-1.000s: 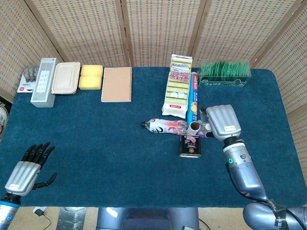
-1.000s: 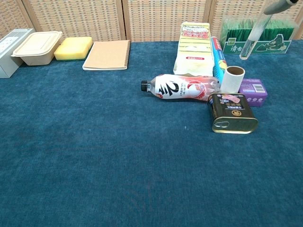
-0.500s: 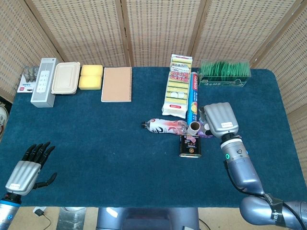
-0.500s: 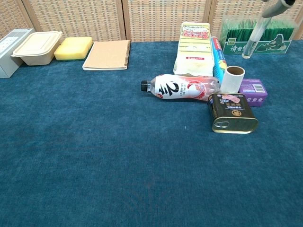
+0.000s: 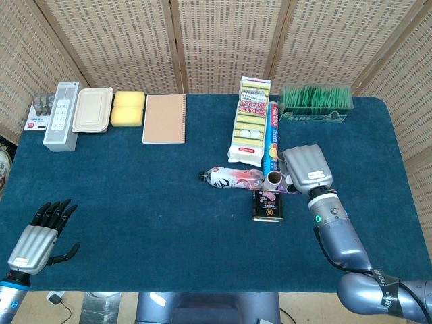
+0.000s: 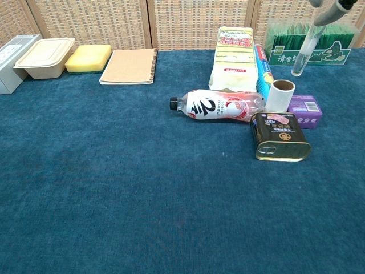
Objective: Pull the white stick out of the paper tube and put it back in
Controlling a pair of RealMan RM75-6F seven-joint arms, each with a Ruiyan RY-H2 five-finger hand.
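Note:
The paper tube stands upright between a lying drink bottle and a purple box; the head view shows its open top. The white stick hangs in the air up and to the right of the tube, tilted, its lower tip clear of the tube. My right hand hovers just right of the tube and holds the stick by its top end; only its fingertips show in the chest view, and the hand hides the stick in the head view. My left hand hovers open at the near left table edge.
A drink bottle lies left of the tube, a tin can in front, a purple box to the right. Behind are a blue foil roll, a sponge pack and a green-filled box. A notebook and containers line the far left.
The right hand has moved slightly down. The stick has come a little lower and stands more upright. The left hand stays put.

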